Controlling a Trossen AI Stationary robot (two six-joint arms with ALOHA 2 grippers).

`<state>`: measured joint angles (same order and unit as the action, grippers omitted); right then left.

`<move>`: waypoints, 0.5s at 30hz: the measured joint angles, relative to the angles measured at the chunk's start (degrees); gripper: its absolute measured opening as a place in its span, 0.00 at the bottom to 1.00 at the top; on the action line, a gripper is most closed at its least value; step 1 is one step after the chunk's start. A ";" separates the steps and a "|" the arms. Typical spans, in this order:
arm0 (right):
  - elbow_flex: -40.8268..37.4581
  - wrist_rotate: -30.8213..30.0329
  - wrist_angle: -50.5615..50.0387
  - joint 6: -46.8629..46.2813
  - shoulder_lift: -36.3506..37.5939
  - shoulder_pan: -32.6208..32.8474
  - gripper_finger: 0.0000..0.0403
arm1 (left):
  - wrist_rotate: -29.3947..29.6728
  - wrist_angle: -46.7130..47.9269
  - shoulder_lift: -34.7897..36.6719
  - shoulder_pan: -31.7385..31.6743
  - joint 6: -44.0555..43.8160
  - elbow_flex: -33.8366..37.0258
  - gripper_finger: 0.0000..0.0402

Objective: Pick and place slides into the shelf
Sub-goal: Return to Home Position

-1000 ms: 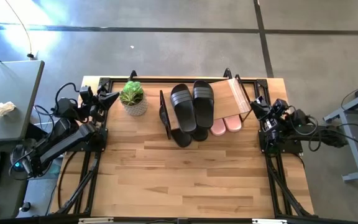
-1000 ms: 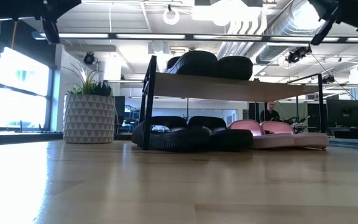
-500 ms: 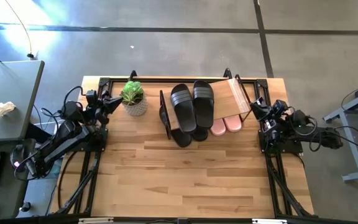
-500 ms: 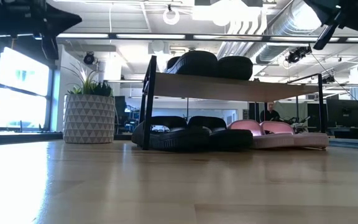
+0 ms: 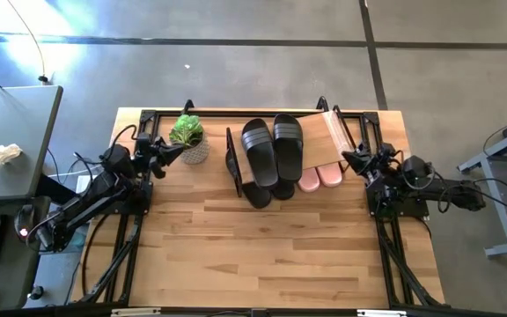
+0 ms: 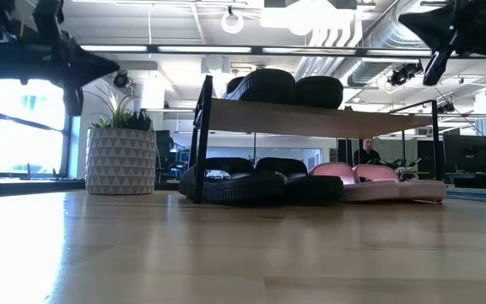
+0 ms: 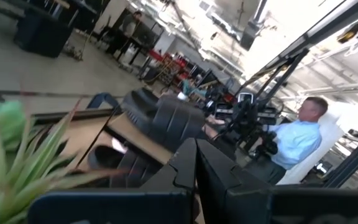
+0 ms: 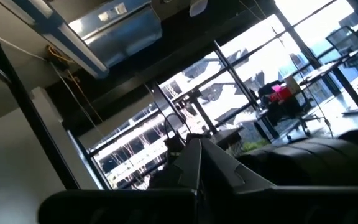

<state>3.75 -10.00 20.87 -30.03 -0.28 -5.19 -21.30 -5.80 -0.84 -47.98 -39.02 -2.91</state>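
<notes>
While black slides (image 5: 273,150) sit atop shelf (image 5: 334,134), pink pr (image 5: 319,177) under | L hand (image 5: 172,151) closed, nr plant (image 5: 187,132) | R hand (image 5: 349,158) closed, nr shelf end

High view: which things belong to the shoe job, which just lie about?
Job: shelf; upper black slides; lower black slides; pink slides; left gripper by potted plant; right gripper by shelf.
Lying about: potted plant; crumpled white thing on side desk.

Counted 4 black slides (image 5: 260,150): 2 lay on top of the shelf (image 5: 337,134) and 2 lay beneath it. Counted 2 pink slides (image 5: 309,181), both beneath. Total slides were 6. Shelf: 1. Potted plant (image 5: 187,134): 1. Bench (image 5: 262,255): 1. Arms (image 5: 86,198): 2.
</notes>
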 joint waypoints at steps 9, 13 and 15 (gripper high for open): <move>0.00 0.97 -11.32 3.18 -0.01 0.00 0.00 | 0.73 2.16 -0.07 0.00 7.73 2.44 0.00; 0.00 0.93 -13.57 16.30 -0.01 -0.02 0.00 | 2.59 2.23 -0.07 0.01 13.14 2.42 0.00; 0.00 -0.12 -14.59 25.02 -0.01 -0.02 0.00 | 4.52 2.42 -0.07 0.00 16.55 2.42 0.00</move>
<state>3.75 -10.12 6.28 -5.01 -0.30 -5.21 -16.78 -3.38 -0.91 -47.99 -22.48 -0.49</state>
